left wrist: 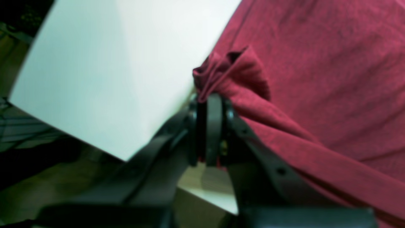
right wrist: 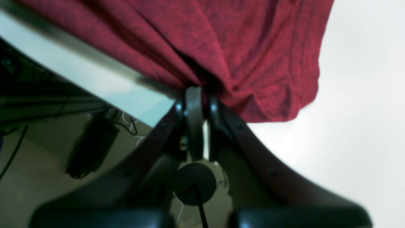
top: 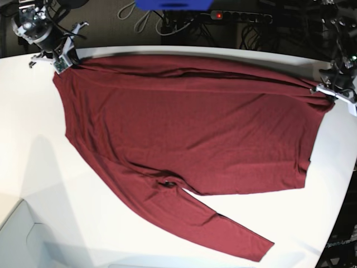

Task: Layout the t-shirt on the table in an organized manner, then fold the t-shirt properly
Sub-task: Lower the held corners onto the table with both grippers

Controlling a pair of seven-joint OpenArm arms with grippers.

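Observation:
The maroon t-shirt (top: pixel 189 128) lies spread wide across the white table (top: pixel 44 184), one long sleeve (top: pixel 223 226) trailing toward the near right. At the far left corner of the shirt my right gripper (top: pixel 66 62) is shut on a pinch of fabric. In the right wrist view the gripper (right wrist: pixel 202 95) holds the t-shirt (right wrist: pixel 253 53) at the table's edge (right wrist: pixel 95 82). My left gripper (top: pixel 329 89) is shut on the shirt's far right corner. The left wrist view shows the gripper (left wrist: pixel 208 98) with bunched cloth (left wrist: pixel 227 69) between its fingers.
Behind the table's far edge lie a power strip with a red light (top: pixel 240 17), a blue object (top: pixel 173 4) and cables. The table's curved edge runs close to both grippers. A black device (right wrist: pixel 91 142) sits on the floor below.

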